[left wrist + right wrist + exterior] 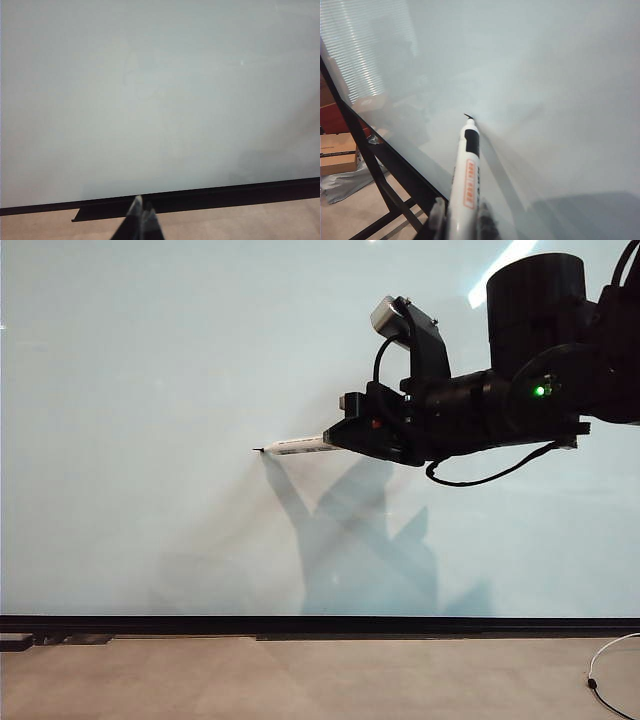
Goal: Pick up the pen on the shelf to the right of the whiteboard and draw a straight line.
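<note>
The right pincer (345, 435), right of centre in the exterior view, is clamped on the rear barrel of the pen (300, 445). The pen juts left, its dark tip touching the whiteboard (150, 390) near mid-frame, where only a tiny mark shows. The marker looks light, stiff and smooth, so a grip far back may let it pivot under pressure. The left pincer (142, 212), jaws together and empty, sits low by the board's black bottom strip (225, 195).

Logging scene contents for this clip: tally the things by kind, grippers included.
Pen: 1, held by the right gripper, tip at the board
Whiteboard: 1
Grippers: 2, right gripper shut on the pen, left gripper low before the board, shut
White cable: 1
Total: 5
</note>
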Action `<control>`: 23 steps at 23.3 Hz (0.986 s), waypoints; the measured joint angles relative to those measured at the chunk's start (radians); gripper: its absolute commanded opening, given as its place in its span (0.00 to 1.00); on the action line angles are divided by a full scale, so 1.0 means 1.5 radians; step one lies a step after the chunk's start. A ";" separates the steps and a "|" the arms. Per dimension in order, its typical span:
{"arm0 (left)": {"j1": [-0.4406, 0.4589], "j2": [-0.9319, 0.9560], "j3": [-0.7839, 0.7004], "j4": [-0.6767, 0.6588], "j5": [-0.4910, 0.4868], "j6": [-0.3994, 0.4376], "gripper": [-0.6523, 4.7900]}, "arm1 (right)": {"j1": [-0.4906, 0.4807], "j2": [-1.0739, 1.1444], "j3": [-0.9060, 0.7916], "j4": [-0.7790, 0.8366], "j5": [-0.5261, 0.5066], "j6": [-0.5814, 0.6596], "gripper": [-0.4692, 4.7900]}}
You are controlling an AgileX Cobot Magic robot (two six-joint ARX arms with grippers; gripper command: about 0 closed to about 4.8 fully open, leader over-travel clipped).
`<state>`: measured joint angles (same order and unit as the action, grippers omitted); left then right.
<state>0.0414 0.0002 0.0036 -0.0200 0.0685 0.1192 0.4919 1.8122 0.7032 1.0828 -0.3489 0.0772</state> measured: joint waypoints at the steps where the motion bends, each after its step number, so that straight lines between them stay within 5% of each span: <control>1: 0.000 0.000 0.000 0.000 0.000 0.000 0.11 | -0.002 0.000 0.000 0.000 -0.003 0.000 0.08; 23: 0.000 0.000 0.000 0.000 0.000 0.000 0.11 | -0.078 -0.056 -0.068 0.003 -0.033 -0.003 0.08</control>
<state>0.0414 0.0002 0.0036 -0.0200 0.0689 0.1196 0.3756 1.7275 0.6014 1.0874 -0.3985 0.0723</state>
